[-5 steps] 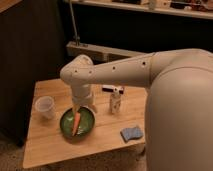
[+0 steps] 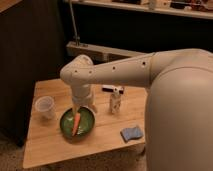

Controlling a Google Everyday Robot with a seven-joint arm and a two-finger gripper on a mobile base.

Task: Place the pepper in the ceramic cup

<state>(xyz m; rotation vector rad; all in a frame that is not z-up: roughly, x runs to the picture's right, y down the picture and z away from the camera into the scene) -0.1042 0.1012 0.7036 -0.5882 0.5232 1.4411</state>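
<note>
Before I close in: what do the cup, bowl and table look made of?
Cup: whitish, smooth, matte; ceramic or plastic, unclear. Bowl: dark green with a sheen; likely glazed ceramic or plastic. Table: light wood, faint grain lines, matte. Claw hangs open over the bowl's far side, near the pepper.

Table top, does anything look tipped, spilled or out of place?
Nothing stands out. The pepper lies in the green bowl, the ceramic cup and white bottle stand upright, the blue sponge lies flat. The gripper hangs open over the bowl's back rim.
</note>
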